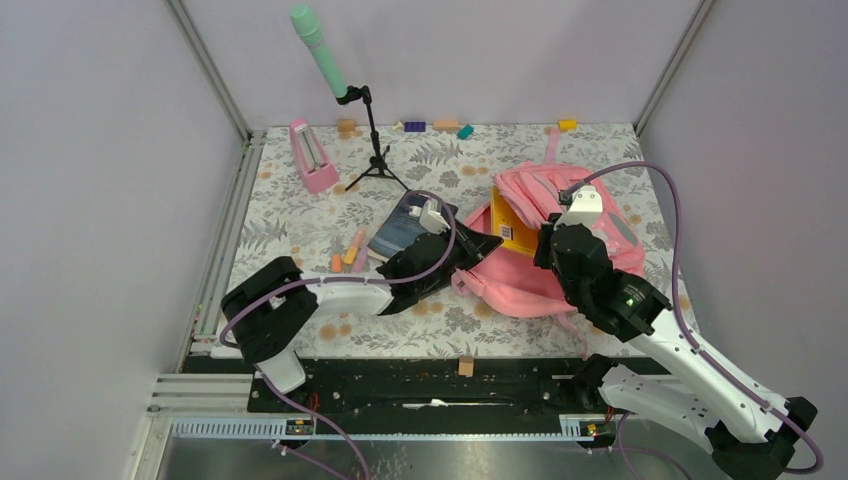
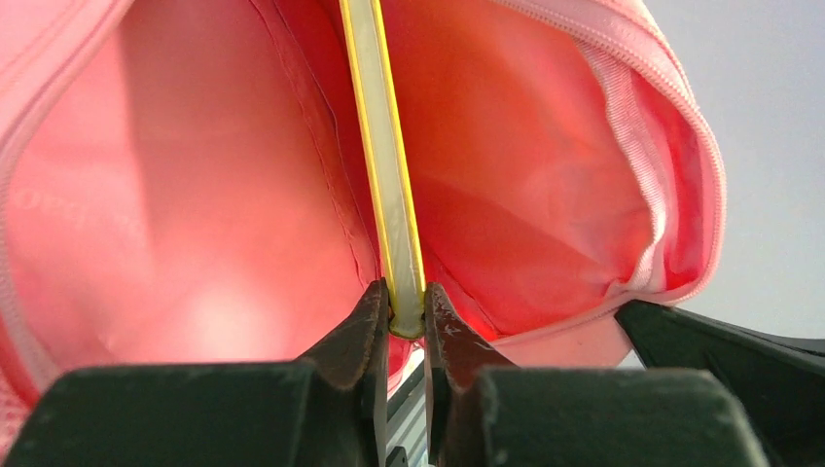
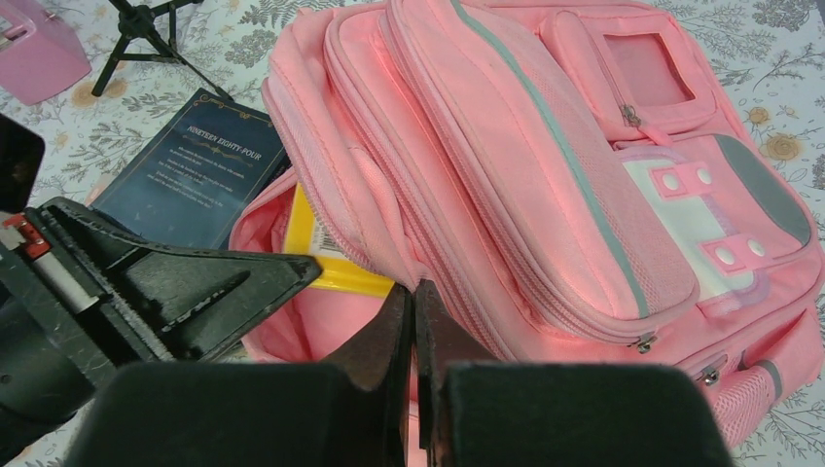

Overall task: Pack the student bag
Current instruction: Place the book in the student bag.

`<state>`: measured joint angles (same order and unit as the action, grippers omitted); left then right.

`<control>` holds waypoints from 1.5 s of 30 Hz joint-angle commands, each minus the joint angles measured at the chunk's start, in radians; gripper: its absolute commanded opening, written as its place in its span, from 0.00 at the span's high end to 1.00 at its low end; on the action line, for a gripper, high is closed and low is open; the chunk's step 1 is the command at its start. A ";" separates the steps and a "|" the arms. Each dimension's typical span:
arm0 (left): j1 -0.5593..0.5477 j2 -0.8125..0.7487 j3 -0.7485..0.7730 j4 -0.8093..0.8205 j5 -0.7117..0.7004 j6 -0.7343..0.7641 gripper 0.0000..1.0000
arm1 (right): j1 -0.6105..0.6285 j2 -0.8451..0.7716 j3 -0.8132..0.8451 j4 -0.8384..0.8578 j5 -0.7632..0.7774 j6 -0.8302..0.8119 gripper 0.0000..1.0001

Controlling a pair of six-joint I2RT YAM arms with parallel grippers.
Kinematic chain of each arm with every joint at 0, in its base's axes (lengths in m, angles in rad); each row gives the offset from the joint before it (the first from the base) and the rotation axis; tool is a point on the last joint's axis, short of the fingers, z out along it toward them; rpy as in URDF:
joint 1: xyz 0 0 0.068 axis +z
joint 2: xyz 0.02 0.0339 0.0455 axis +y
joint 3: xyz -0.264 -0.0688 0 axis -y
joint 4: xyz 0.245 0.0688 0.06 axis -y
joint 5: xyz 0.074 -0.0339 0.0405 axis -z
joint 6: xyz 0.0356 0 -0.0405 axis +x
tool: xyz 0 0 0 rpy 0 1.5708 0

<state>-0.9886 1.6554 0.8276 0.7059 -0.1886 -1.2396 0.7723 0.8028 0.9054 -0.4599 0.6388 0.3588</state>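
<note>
Finds the bag [image 1: 520,285] flat on the worktop [image 1: 300,220] toward its right edge, mouth gaping leftward. Nips the upper lip of that mouth with the right gripper [image 3: 412,297], pressed together on the fabric as far as can be told, likely to hold the opening tall. Pinches a yellow book [image 2: 384,146] by its near edge in the left gripper [image 2: 407,302], stood on edge and pointed into the pink interior, probably to slide in without snagging the zip. Sees a dark book [image 3: 190,165] lying just beside the mouth, not yet packed.
</note>
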 commanded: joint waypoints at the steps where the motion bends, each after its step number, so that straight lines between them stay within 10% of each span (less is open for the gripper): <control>1: -0.005 0.012 0.093 0.184 -0.018 -0.033 1.00 | 0.007 -0.023 0.022 0.075 0.050 -0.007 1.00; 5: -0.004 0.083 0.096 0.197 0.010 -0.052 1.00 | 0.008 -0.028 0.023 0.075 0.047 -0.006 1.00; 21: -0.001 0.044 0.266 -0.391 -0.007 0.285 0.02 | 0.008 -0.048 0.009 0.074 0.058 -0.004 1.00; 34: -0.018 -0.175 0.037 -0.223 -0.165 0.418 0.01 | 0.008 -0.035 0.009 0.075 0.061 0.000 1.00; 45: 0.047 -0.396 -0.070 -0.426 -0.198 0.452 0.01 | 0.008 -0.029 0.011 0.075 0.049 0.004 1.00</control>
<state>-0.9863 1.3312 0.7811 0.3466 -0.3470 -0.8051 0.7723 0.7807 0.8978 -0.4656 0.6464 0.3553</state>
